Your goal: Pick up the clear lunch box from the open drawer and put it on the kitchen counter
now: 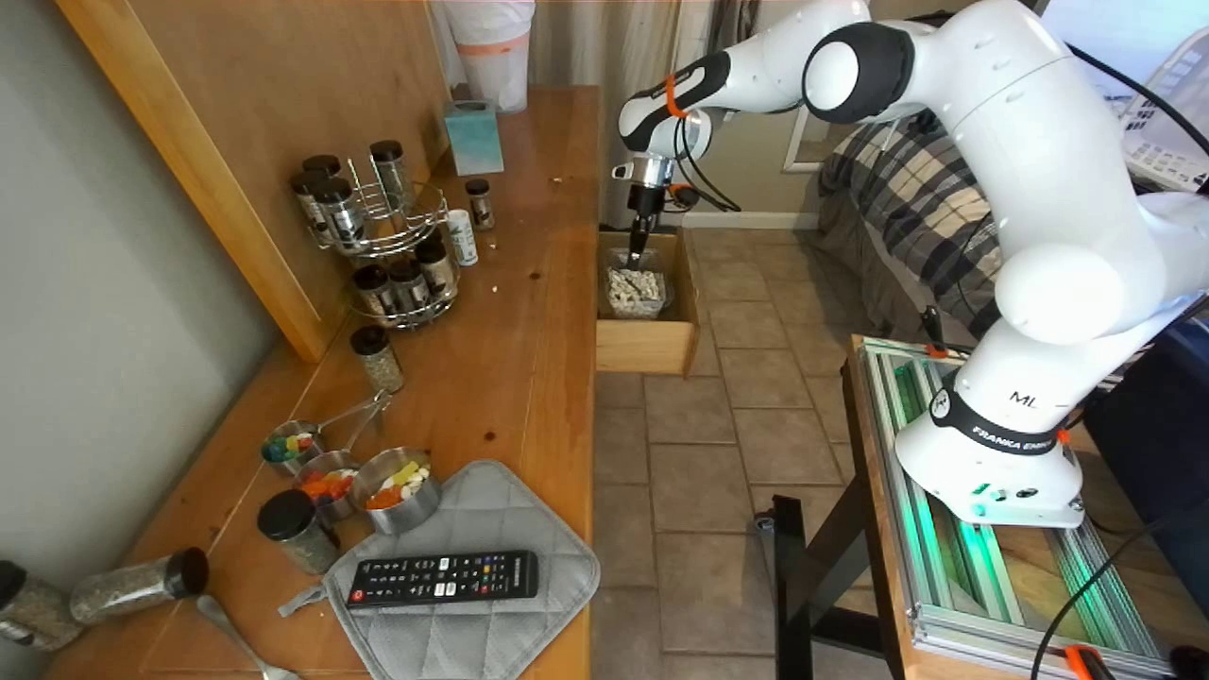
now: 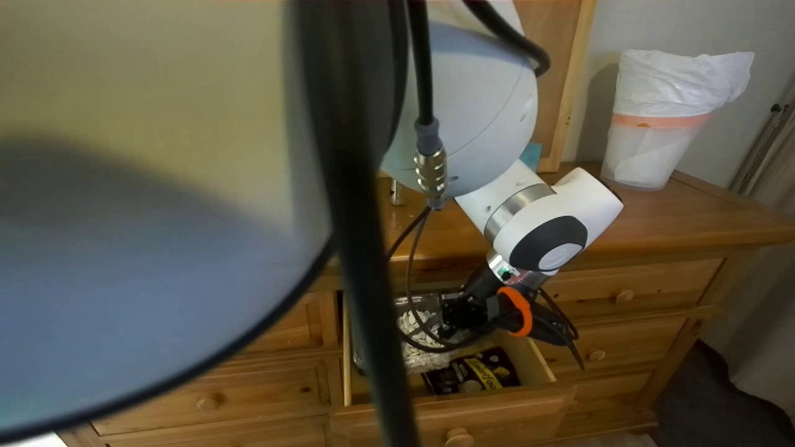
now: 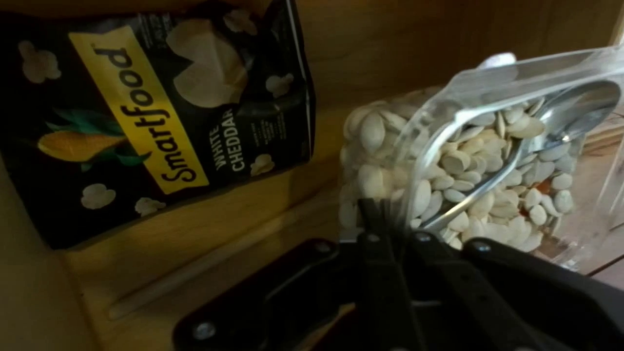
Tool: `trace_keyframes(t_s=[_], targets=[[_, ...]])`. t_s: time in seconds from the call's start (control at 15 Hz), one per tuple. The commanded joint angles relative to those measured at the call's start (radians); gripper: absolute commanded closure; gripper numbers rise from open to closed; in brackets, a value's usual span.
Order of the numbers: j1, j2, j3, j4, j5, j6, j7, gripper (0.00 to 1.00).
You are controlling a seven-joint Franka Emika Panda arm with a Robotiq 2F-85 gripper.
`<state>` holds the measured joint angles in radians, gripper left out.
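While at drwr point(image 1: 646, 348), clr lunchbox point(image 3: 436, 126) in tool point(image 3: 385, 214).

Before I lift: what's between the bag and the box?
In the wrist view, the stretch between the bag and the box shows only a narrow strip of the drawer, bare wood.

In an exterior view I have a pale-grey wall point(image 1: 123, 236) beside a brown wooden panel point(image 1: 293, 94) edged by a lighter wooden frame point(image 1: 191, 161). I see a floor of large rectangular tan-brown tiles point(image 1: 699, 482), ending at a white baseboard point(image 1: 746, 220). Pale folded curtains point(image 1: 600, 47) hang in both exterior views. A bed point(image 1: 897, 227) wears black, white and beige plaid, and a bright pale-blue area point(image 1: 1115, 33) glows near it. In an exterior view I see closed light-brown wooden drawer fronts point(image 2: 640, 341) with round knobs point(image 2: 624, 297).
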<state>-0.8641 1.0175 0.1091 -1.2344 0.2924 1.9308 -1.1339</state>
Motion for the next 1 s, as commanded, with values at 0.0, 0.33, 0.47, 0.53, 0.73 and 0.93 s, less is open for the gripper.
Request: trace_keyframes(t_s=[0.0,0.33,0.47,0.53,0.73,0.93], targets=[[-0.029,-0.018,0.002,0.030,0.011,-0.088,0.014,0.96],[-0.015,-0.082,-0.011,0.008,0.002,-0.146,0.102,0.96],[-0.008,-0.105,-0.010,0.006,-0.002,-0.184,0.129,0.96],[-0.002,-0.120,-0.012,0.006,-0.008,-0.207,0.142,0.95],[0.012,-0.150,-0.016,0.004,-0.034,-0.276,0.153,0.95],[0.025,-0.173,-0.017,-0.005,-0.059,-0.316,0.146,0.96]])
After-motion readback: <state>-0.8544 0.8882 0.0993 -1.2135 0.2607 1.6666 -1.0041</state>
